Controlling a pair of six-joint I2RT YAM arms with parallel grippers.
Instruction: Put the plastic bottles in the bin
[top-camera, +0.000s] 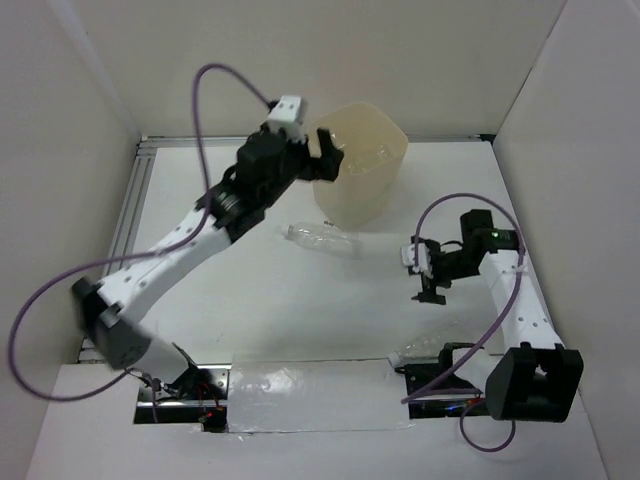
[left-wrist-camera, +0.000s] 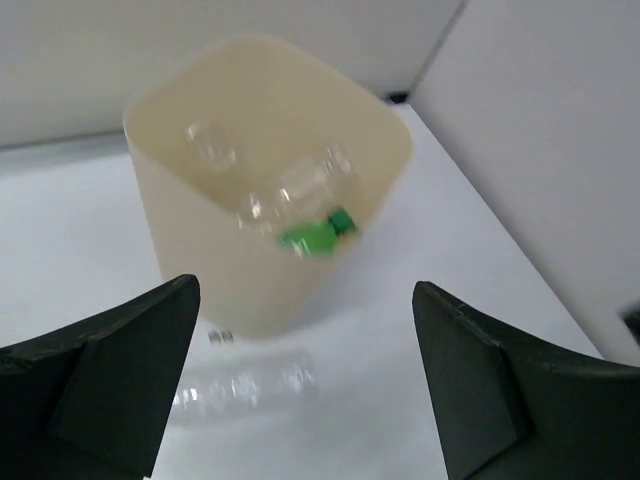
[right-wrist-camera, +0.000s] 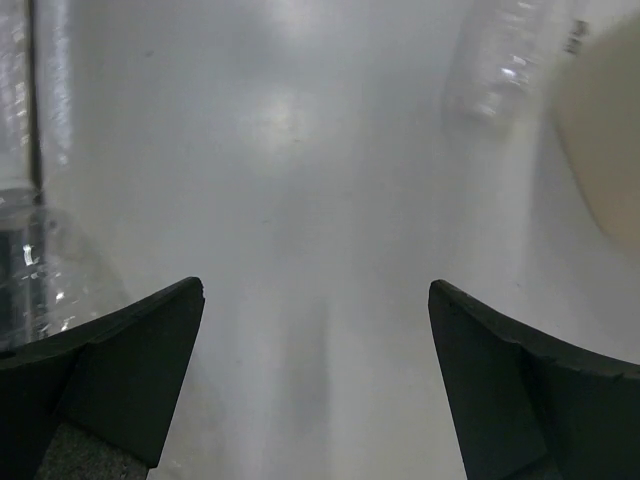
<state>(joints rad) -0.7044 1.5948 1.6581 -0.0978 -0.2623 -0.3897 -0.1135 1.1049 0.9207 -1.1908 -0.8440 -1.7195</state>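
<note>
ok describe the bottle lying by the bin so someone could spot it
Find the cream bin at the far side of the table. Just in front of it a clear bottle lies on its side. Unlike the other loose bottle, down by the right arm's base, it lies close to the bin.

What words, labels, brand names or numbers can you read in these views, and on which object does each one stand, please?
No text is legible in any view.
Clear bottle lying beside the bin: a small dark mark at one end, too blurred to read.
Green bottle inside the bin: no print can be made out.
</note>
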